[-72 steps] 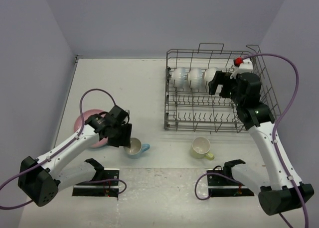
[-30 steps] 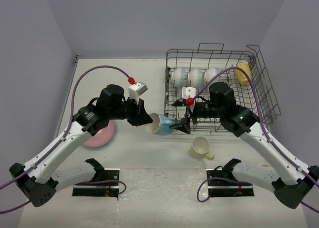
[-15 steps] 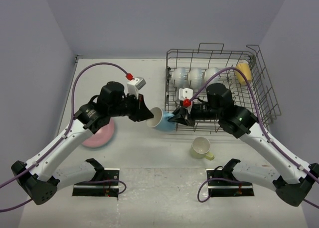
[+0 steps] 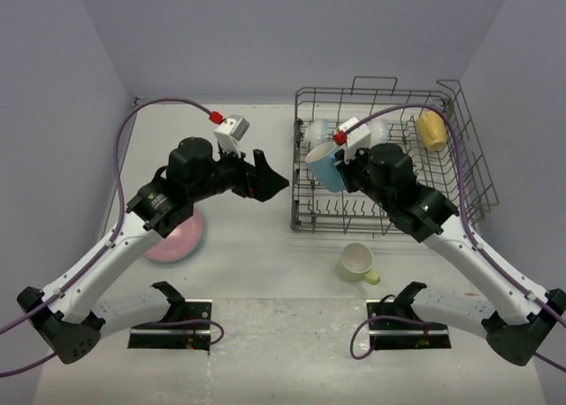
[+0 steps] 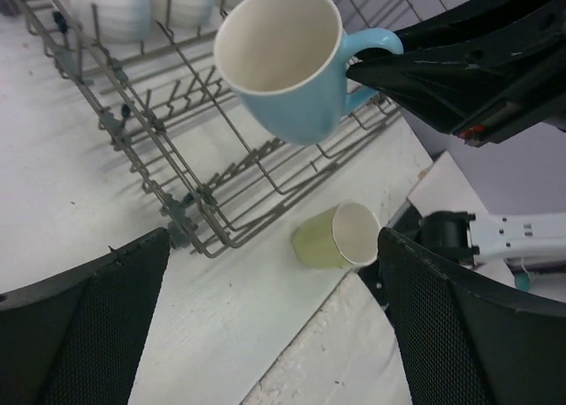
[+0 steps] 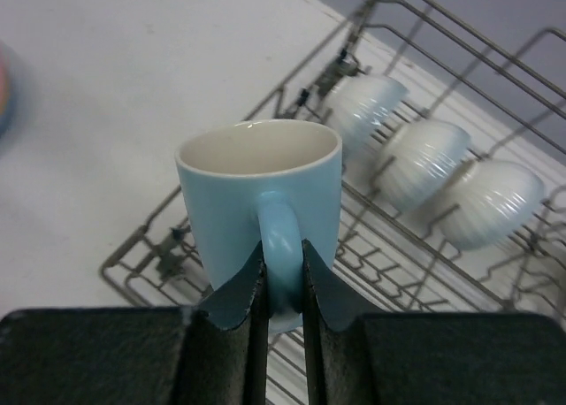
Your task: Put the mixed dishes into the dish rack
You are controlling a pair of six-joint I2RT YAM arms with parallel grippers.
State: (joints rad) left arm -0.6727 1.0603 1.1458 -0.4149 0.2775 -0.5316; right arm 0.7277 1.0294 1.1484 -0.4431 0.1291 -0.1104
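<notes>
Top external view: light blue mug (image 4: pixel 324 166) held over the left edge of the dish rack (image 4: pixel 354 229).
Left fingers (image 5: pixel 80 325) hang apart and empty, left of the dish rack; right fingers (image 6: pixel 234 294) pinch only the mug's handle, so it may swivel and knock the dish rack.

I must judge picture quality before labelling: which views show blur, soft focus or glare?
Top external view: evenly lit, sharp, no glare, only faint shadows. Left wrist view: the light blue mug is sharp, while the open jaws at the lower corners are dark and soft-edged. Right wrist view: the mug is sharp, the white bowls behind it slightly soft.
</notes>
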